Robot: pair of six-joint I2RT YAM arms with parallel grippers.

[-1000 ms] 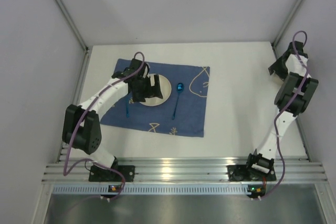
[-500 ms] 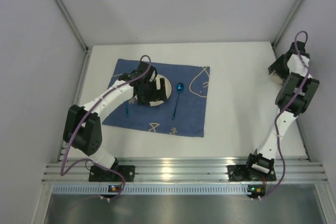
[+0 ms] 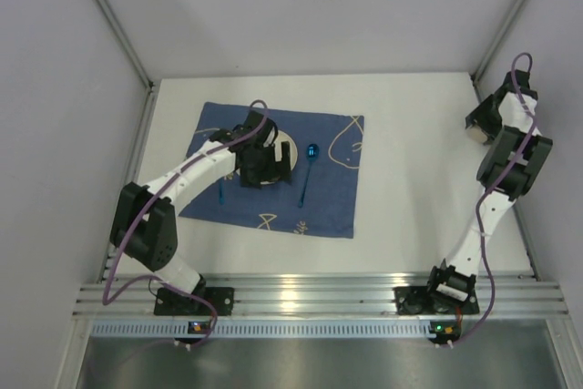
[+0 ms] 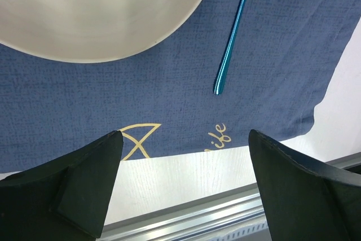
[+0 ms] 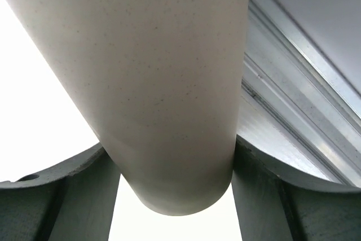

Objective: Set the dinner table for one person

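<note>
Mat (image 4: 169, 94): plate (image 4: 101, 9), spoon (image 4: 231, 38) and second utensil (image 3: 221, 190) are laid.
Left gripper (image 4: 185, 136): held wide open, empty, over plate.
Right gripper (image 5: 169, 162): clamped on cup (image 5: 146, 71); placement is judged outstanding.

dinner table (image 3: 419, 189): white | on it: blue mat (image 3: 328, 199), apparently flat, left-centre

A pale plate (image 4: 96, 9) and a thin teal handle (image 4: 232, 38) are seen on the blue mat (image 4: 169, 100), which is spread on the dinner table (image 4: 186, 176)
</note>
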